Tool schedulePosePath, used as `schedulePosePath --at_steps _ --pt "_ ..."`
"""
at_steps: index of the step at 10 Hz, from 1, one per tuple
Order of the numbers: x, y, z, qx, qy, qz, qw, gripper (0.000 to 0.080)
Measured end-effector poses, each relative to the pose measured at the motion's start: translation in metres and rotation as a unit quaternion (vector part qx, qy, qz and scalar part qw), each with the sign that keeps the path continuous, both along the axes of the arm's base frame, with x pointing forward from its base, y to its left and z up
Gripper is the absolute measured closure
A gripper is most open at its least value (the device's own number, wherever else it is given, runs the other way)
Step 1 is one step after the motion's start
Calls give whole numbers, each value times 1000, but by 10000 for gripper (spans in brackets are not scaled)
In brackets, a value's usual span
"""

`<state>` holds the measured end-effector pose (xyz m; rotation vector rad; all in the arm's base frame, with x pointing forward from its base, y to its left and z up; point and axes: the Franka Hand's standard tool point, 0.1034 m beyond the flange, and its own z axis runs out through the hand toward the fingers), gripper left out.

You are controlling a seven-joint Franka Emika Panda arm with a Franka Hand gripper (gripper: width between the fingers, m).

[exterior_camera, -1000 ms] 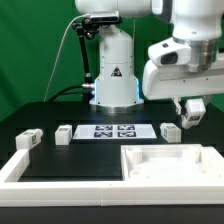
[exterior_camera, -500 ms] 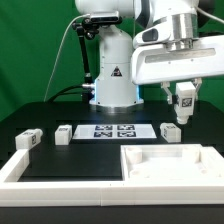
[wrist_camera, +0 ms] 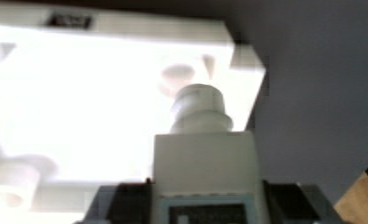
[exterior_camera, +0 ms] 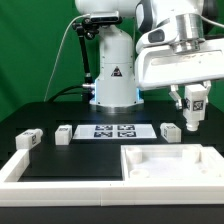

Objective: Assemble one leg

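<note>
The jaws are clenched on the small chunky white plastic leg (exterior_camera: 193, 114), which hangs above the black surface (exterior_camera: 50, 116) near its edge at the exterior view's right. If it comes down tilted, I think its peg could jam at the big flat white panel's (exterior_camera: 170, 165) corner hole.

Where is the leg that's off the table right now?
At the exterior view's right, the leg is held in the gripper above the table, just above and right of another leg beside the marker board.
</note>
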<state>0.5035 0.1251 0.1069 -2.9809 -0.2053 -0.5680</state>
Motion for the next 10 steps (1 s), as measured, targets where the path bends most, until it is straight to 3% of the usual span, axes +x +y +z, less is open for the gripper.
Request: schedulePosePath --at_steps 1,7,10 --pt "10 2 -1 0 0 5 1000 509" --pt "10 2 -2 -1 1 7 1000 509" --pt "55 6 -2 -5 -13 28 1000 509"
